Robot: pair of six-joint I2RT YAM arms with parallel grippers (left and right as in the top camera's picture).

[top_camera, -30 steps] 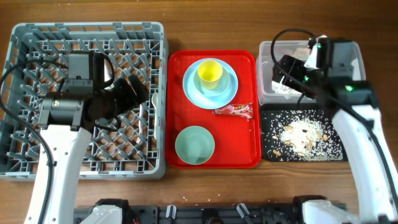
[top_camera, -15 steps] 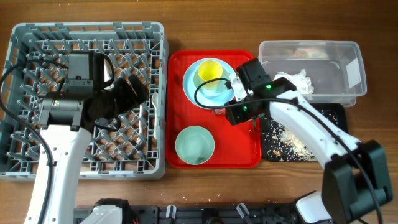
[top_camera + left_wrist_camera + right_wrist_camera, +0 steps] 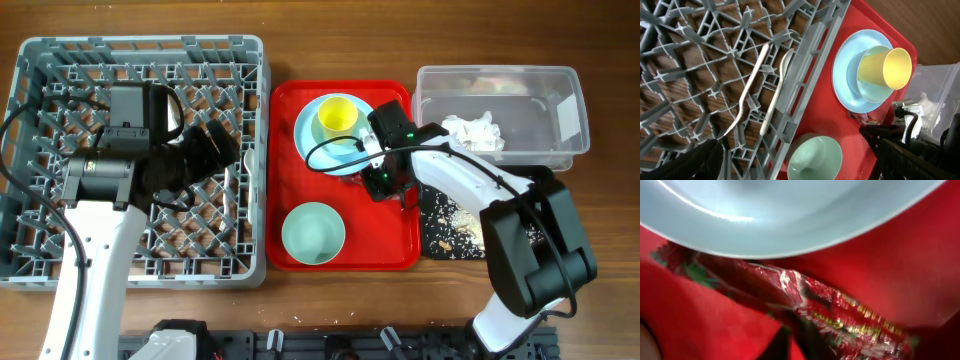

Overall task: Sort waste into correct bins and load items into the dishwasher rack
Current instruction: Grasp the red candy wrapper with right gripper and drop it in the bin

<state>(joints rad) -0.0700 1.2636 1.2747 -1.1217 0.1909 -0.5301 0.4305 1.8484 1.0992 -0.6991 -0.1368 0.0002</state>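
My right gripper (image 3: 378, 182) is down on the red tray (image 3: 290, 100), just below the pale blue plate (image 3: 308, 150). In the right wrist view its jaws (image 3: 800, 345) are shut on the red-and-white snack wrapper (image 3: 840, 315), which lies against the plate rim (image 3: 790, 215). The yellow cup (image 3: 338, 117) sits in the light blue bowl (image 3: 352, 146) on the plate. A mint-green bowl (image 3: 313, 232) stands lower on the tray. My left gripper (image 3: 215, 150) hangs open over the dishwasher rack (image 3: 60, 60), where the white fork (image 3: 747, 95) and spoon (image 3: 777, 85) lie.
The clear tub (image 3: 540, 110) at the back right holds a crumpled napkin (image 3: 473, 132). In front of it the black tray (image 3: 535, 240) holds crumbly food scraps (image 3: 460, 215). My right arm reaches across the tray's right edge.
My right arm swung from the clear tub across to the red tray and came down at the wrapper, its jaws closing. The left arm stayed still.
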